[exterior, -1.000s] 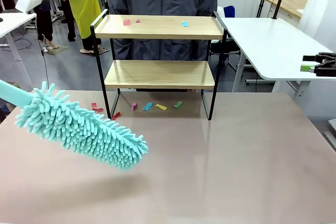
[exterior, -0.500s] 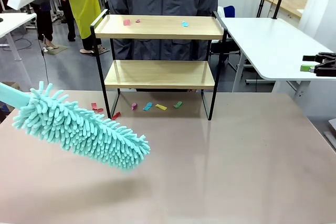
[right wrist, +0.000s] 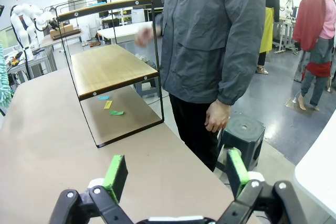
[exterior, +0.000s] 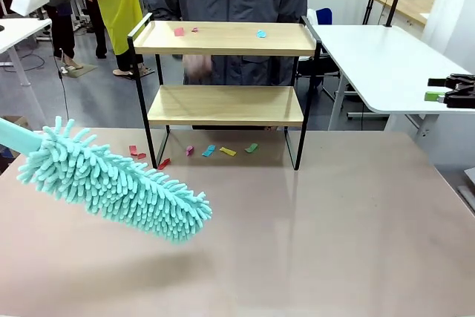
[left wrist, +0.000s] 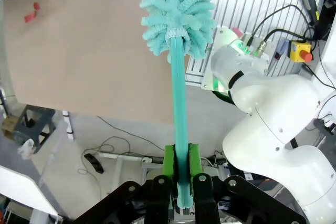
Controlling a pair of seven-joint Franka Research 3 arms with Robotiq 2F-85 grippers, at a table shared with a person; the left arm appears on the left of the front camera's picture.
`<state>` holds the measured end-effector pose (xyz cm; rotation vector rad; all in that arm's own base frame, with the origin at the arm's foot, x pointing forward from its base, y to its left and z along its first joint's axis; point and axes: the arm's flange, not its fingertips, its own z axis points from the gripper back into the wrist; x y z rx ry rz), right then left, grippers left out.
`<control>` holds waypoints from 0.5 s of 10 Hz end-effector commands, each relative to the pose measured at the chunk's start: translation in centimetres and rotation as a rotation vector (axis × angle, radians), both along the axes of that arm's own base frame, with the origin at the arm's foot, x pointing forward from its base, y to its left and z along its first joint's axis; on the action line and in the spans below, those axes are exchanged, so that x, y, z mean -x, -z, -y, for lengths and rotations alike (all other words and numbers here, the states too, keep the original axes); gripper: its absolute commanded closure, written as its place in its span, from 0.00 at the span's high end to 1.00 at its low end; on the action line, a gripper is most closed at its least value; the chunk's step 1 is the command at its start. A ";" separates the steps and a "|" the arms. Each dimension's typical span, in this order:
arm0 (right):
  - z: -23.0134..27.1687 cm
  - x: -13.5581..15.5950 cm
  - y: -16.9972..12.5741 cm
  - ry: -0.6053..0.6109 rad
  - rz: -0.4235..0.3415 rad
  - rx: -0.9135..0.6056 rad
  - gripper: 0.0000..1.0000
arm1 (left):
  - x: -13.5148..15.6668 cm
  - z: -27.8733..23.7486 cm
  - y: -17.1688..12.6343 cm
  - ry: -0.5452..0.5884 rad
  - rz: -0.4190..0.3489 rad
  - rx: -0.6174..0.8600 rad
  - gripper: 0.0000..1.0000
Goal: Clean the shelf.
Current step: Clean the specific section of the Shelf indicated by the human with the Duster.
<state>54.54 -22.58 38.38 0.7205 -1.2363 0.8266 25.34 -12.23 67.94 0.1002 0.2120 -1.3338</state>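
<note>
Teal duster (exterior: pixel 111 187) clamped in left tool (left wrist: pixel 181 162), shelf (exterior: pixel 223 105) well beyond, right tool (right wrist: pixel 176 172) apart.

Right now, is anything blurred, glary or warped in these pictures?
Front view: the person's hand behind the shelf is motion-blurred, and the table carries a soft sheen. Right wrist view: that hand blurs too, and the wide lens bows the shelf frame. Left wrist view: the duster is sharp.
</note>
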 end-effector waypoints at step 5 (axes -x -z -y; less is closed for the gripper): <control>-0.2 0.0 -0.3 -0.003 0.006 0.000 1.00 | 0.2 -0.3 0.3 -0.007 -0.005 0.019 0.13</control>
